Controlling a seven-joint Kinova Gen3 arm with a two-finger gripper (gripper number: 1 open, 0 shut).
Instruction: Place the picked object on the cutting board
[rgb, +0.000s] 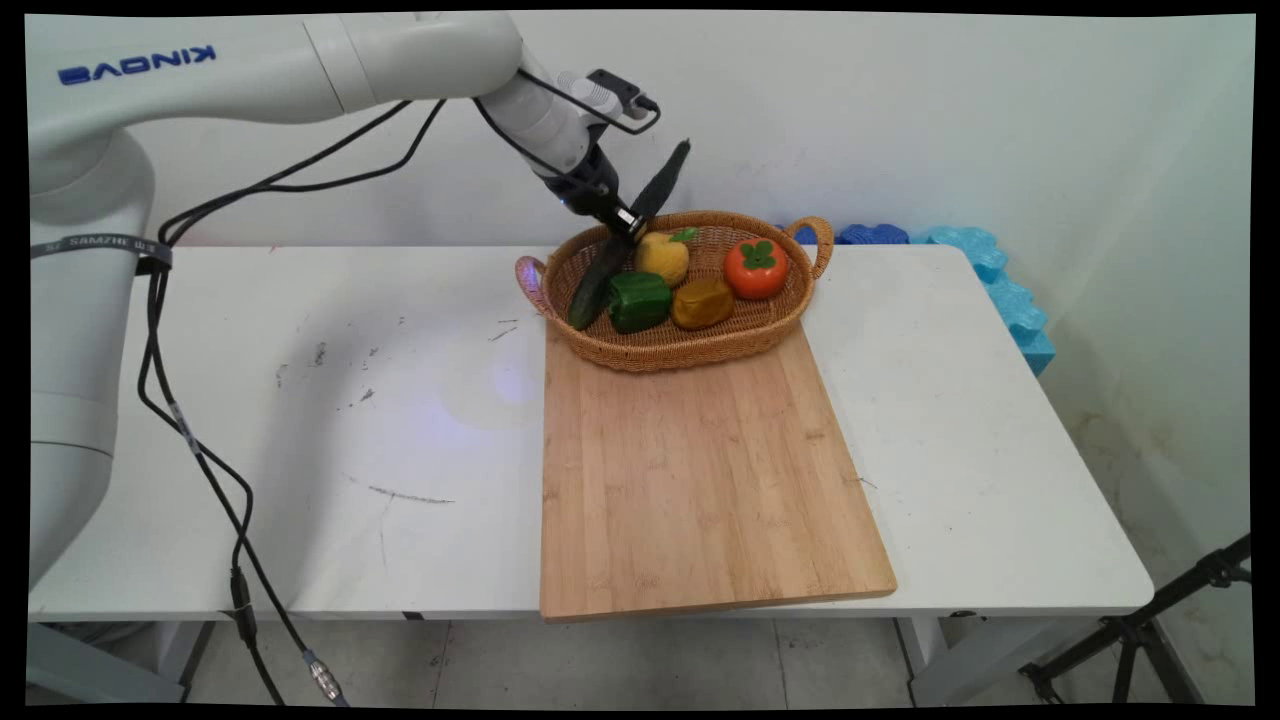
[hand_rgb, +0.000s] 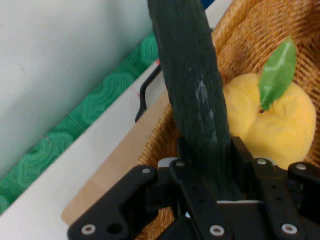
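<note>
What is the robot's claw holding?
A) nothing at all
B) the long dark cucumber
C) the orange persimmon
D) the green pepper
B: the claw is shut on the cucumber, which sticks up tilted out of the basket beside the yellow fruit.

main view: looks down from above the table's (rgb: 330, 420) near side, facing the wall behind; far off, it takes in the whole table and the pincer (rgb: 628, 226) near the top centre.
hand view: sits right behind the pincer (hand_rgb: 207, 165), looks along it, very close; the linkage fills the bottom edge.
shared: the cucumber (rgb: 625, 240) (hand_rgb: 192, 90) in the pincer, the yellow fruit (rgb: 663, 257) (hand_rgb: 272, 120) beside it, the basket (rgb: 690, 345) (hand_rgb: 250, 35) beneath.
</note>
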